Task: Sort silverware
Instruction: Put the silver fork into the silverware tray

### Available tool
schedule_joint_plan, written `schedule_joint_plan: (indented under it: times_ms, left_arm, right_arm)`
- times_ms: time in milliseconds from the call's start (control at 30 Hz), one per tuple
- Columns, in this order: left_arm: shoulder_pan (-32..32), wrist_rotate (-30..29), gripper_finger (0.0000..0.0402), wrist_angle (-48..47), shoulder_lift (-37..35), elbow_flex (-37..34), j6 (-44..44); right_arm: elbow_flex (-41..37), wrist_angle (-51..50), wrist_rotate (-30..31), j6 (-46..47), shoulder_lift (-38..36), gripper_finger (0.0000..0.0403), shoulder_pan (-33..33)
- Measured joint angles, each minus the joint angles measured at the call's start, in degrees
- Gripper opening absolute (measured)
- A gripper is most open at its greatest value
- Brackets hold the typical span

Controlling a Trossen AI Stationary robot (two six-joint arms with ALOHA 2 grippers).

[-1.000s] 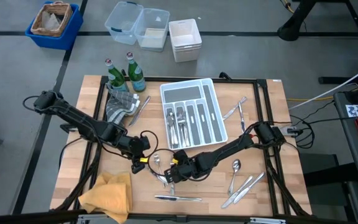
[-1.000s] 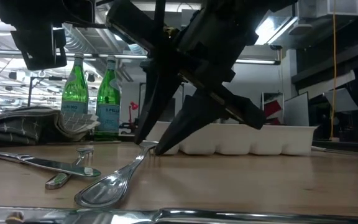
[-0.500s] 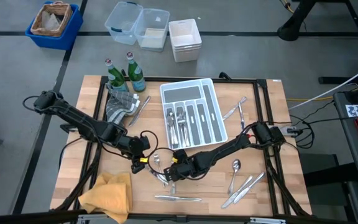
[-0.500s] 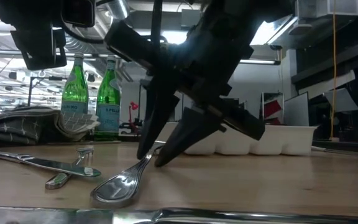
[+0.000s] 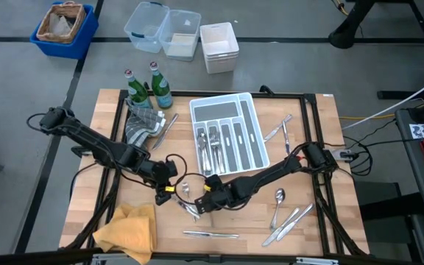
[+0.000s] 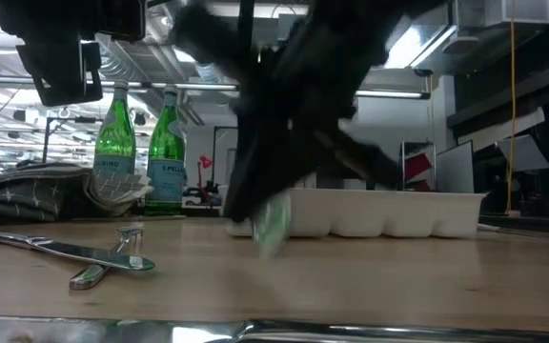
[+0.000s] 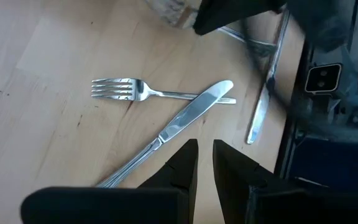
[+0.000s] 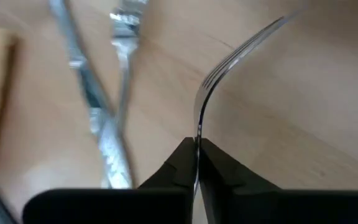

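My right gripper (image 5: pixel 199 203) is shut on a fork (image 8: pixel 229 59) just above the wood, left of the table's middle and near its front. The low view shows this fork as a blur (image 6: pixel 273 224) under the dark fingers. My left gripper (image 7: pixel 204 152) hovers close by on the left (image 5: pixel 166 184), its fingers a narrow gap apart with nothing between them. Below it a fork (image 7: pixel 142 92) and a knife (image 7: pixel 182 121) lie crossed on the table. The white tray (image 5: pixel 250 125) holds several pieces of silverware (image 5: pixel 210 146). My right gripper pinches the fork between its two fingers, the metal edge-on in the slit. The fingers slant down from the table's right side. The fork juts forward beyond the fingertips and curves away, off the table as far as the blur shows.
Loose silverware lies at the right: a spoon (image 5: pixel 278 200), knives (image 5: pixel 289 221), forks (image 5: pixel 278 131). A knife (image 5: pixel 210 234) lies by the near edge. Two green bottles (image 5: pixel 144 88) and a grey cloth (image 5: pixel 142 124) stand far left, a yellow cloth (image 5: pixel 129 230) near left.
My right gripper has shut on the fork and risen a little. The fork lay on the table; it first slid slightly, then came up off the wood with the gripper.
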Motion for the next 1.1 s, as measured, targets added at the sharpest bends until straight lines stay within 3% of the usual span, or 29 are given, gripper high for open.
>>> schedule_joint_plan:
  times_ms: [267,567,767,900,1033,1100]
  left_arm:
    - [0.00,-1.08,0.0040,1.16,-2.89,0.00,-0.44]
    - [0.06,-6.94,0.0040,13.36,-2.34,-0.01,4.80]
    - [0.33,-9.89,0.0040,19.30,-2.36,-0.02,10.61]
    - [1.47,-16.38,0.0040,25.30,-2.34,-0.02,12.00]
    - [3.46,-26.91,0.0041,31.54,-1.69,-0.02,12.05]
    - [4.76,-29.48,0.0048,33.24,-1.18,-0.01,12.04]
  right_arm:
    - [0.04,-7.20,0.21,-6.31,-6.69,0.0012,-0.31]
    - [0.11,-9.38,0.52,-17.78,-15.74,0.0008,-0.82]
    - [0.20,-10.62,6.52,-24.63,-21.30,0.0006,-1.62]
    - [0.20,-15.99,10.88,-25.91,-22.87,0.0005,-2.69]
    - [0.17,-20.91,11.33,-28.83,-22.89,0.0007,-3.72]
    - [0.17,-21.61,11.30,-31.12,-22.89,0.0008,-3.87]
